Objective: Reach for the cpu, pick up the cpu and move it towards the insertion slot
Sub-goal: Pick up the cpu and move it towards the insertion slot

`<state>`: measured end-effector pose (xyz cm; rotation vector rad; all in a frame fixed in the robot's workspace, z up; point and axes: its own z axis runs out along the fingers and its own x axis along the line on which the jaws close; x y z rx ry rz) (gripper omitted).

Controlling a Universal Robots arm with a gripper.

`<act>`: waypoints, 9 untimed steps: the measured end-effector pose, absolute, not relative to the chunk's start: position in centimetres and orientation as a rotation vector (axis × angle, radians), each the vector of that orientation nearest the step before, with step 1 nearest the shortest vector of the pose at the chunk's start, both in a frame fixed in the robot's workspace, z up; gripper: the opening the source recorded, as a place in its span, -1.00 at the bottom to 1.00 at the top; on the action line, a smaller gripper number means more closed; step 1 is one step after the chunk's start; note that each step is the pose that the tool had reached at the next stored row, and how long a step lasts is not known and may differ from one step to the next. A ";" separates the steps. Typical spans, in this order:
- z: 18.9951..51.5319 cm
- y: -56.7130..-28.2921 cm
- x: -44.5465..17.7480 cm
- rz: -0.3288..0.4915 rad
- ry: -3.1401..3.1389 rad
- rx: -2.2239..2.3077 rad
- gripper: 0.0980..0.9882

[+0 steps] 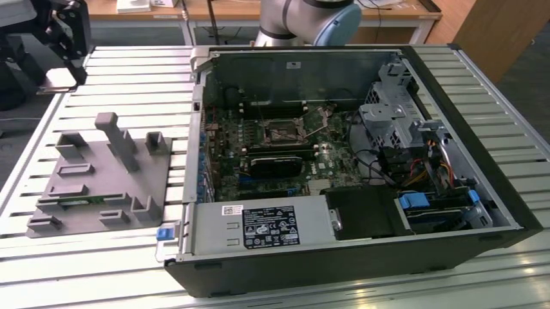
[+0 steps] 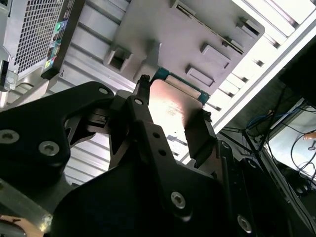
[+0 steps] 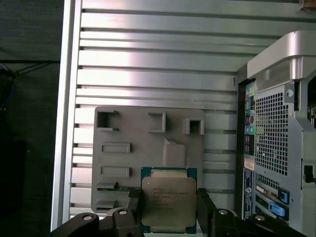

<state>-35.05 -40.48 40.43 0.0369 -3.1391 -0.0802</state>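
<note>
Gripper (image 3: pixel 168 201) clenched on the cpu (image 3: pixel 169 195), a black finger (image 3: pixel 134 203) pressed to each of two opposite edges and the silvery top facing the first wrist view. In the second wrist view the gripper (image 2: pixel 170 117) carries the cpu (image 2: pixel 173 109) tilted, its green rim showing at the far end, lifted off the tray (image 2: pixel 197 29) behind it.

In the exterior view the gripper (image 1: pixel 62 76) hangs over the counter's (image 1: pixel 129 84) far corner at the exterior view's left, the pale cpu (image 1: pixel 56 82) at its lower end.

The grey tray (image 1: pixel 94 193) lies flat on the slatted counter (image 3: pixel 148 49) near the edge at the exterior view's left, with raised posts and empty pockets. In the first wrist view the tray (image 3: pixel 128 133) sits beneath the cpu. A thin green strip (image 1: pixel 86 201) rests in one slot near the tray's near side.

Just beside the tray, an open computer case (image 1: pixel 344 264) lies on its side across the counter's middle; its vented rear panel (image 3: pixel 276 123) appears in the first wrist view. Inside, the motherboard (image 1: pixel 284 154) shows a square socket (image 1: pixel 282 132).

The arm's base (image 1: pixel 301 22) stands at the counter's far edge, behind the case.
</note>
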 end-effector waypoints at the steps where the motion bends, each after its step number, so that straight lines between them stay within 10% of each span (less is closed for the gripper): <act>1: 40.4 -40.5 -34.7 -0.080 -3.139 0.037 -0.02; 9: 40.4 -40.5 -32.5 -0.080 -3.139 0.037 -0.02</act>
